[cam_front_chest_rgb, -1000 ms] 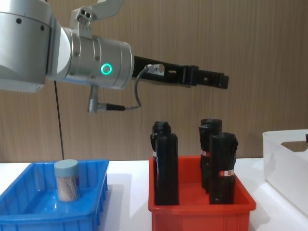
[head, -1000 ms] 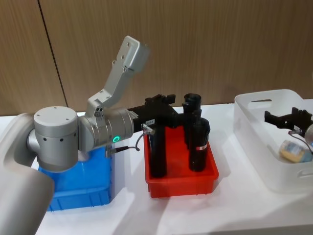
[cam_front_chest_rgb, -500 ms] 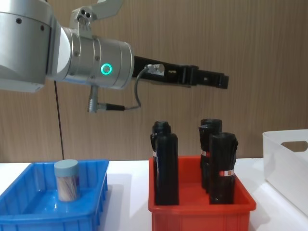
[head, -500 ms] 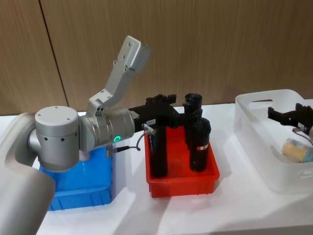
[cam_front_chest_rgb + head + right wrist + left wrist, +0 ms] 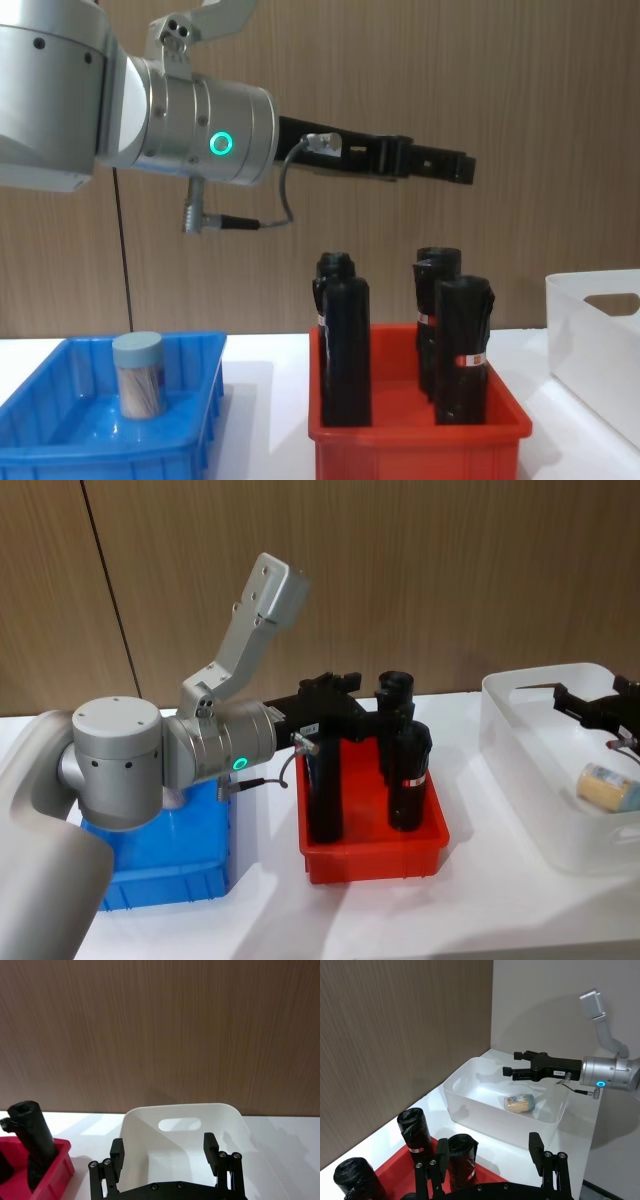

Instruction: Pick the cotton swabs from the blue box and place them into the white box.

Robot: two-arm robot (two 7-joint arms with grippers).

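Head view has one swab jar [image 5: 607,785] lying on its side in the white box [image 5: 515,760]. The right pincer [image 5: 590,695] hangs just above that box, spread wide and holding nothing. In the right wrist view there's a big empty gap between its fingers [image 5: 210,1142].

Chest view is where you find the second jar [image 5: 138,378]. It's standing upright in the blue box [image 5: 110,460] at the far left of the desk [image 5: 480,920], lid up, nothing touching it.

The left pincer [image 5: 462,168] is stretched out high over the red bin [image 5: 420,455], well above the tops of the black rolls [image 5: 345,340]. Going by the left wrist view it's open wide too, and empty.

So my read is one jar delivered, one to go, and we're in the gap between a drop-off and the next pick.

The left arm looks like the obvious one for the job, since the blue box sits on its side. It'd have to swing away from the red bin and line up over that blue-grey lid. Then it comes straight down with the jaws wide and closes around the jar's body.

After that it has to lift high enough to clear the rolls on the way to the white box. They're tall and stand right between the two boxes, so a low carry would probably clip one.
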